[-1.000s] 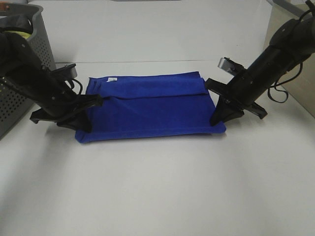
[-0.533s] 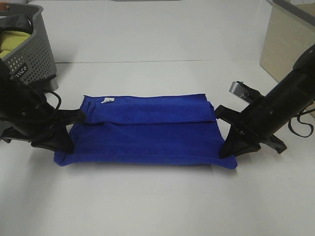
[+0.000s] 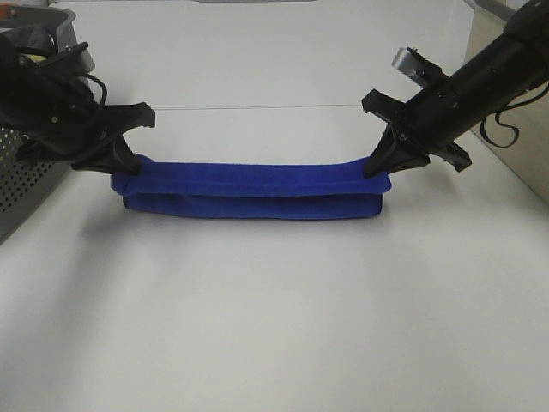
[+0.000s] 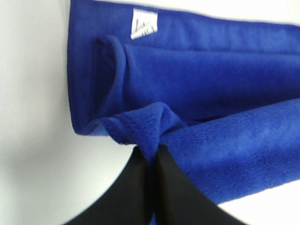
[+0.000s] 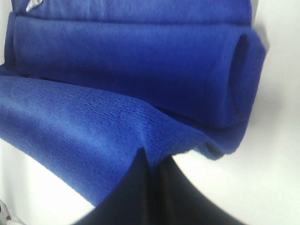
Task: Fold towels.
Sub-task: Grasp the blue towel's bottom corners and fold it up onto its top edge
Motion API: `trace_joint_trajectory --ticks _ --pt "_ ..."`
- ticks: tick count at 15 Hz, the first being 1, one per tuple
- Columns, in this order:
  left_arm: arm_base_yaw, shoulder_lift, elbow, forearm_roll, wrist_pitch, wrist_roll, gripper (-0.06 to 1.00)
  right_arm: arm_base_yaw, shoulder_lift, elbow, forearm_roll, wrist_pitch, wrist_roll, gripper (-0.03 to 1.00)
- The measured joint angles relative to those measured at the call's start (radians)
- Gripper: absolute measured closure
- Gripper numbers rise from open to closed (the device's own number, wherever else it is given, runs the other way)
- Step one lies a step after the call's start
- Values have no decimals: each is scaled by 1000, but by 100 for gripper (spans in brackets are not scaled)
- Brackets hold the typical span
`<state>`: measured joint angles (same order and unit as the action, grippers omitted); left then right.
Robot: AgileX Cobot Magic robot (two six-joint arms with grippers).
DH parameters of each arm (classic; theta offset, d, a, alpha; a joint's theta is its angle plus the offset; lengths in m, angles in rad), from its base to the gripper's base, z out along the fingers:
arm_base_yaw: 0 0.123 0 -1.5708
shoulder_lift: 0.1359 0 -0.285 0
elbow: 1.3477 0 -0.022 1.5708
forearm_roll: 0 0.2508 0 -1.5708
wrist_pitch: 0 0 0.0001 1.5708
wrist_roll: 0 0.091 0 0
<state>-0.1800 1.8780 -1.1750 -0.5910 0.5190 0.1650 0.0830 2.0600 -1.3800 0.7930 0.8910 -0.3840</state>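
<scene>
Exterior high: blue towel sits mid-frame on the white counter, a long narrow band running left to right, several layers stacked. The upper layer is lifted at both ends and sags slightly across the middle; the lower fold rests on the counter. Left gripper is at the towel's left end, pinched down on the raised corner. Right gripper is at the right end, also clamped on the cloth. Both arms slope down and inward from the upper corners of the frame. Grey perforated basket is at the left edge, behind the left arm. Beige panel is at the right edge, behind the right arm.

Left wrist: towel fills most of the view. Left gripper has its black fingers pressed together with a bunched ridge of blue pile nipped between the tips. Beyond the grip lie flat folded layers, one rolled edge visible, and a small white tag at the far corner. Bare counter shows beside the cloth's end.

Right wrist: towel again covers most of the view. Right gripper is closed on a puckered edge of the near layer, which hangs off the tips. Behind it the folded stack shows a rounded fold at its end. White counter shows past that end.
</scene>
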Motion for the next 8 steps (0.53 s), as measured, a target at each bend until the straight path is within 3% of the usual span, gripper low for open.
trace_joint_trajectory --ticks 4,8 --pt "22 164 -171 8 -1 -13 92 0 154 -221 -69 21 50 97" --pt "22 291 -267 13 7 -21 92 0 256 -287 -86 -15 53 96"
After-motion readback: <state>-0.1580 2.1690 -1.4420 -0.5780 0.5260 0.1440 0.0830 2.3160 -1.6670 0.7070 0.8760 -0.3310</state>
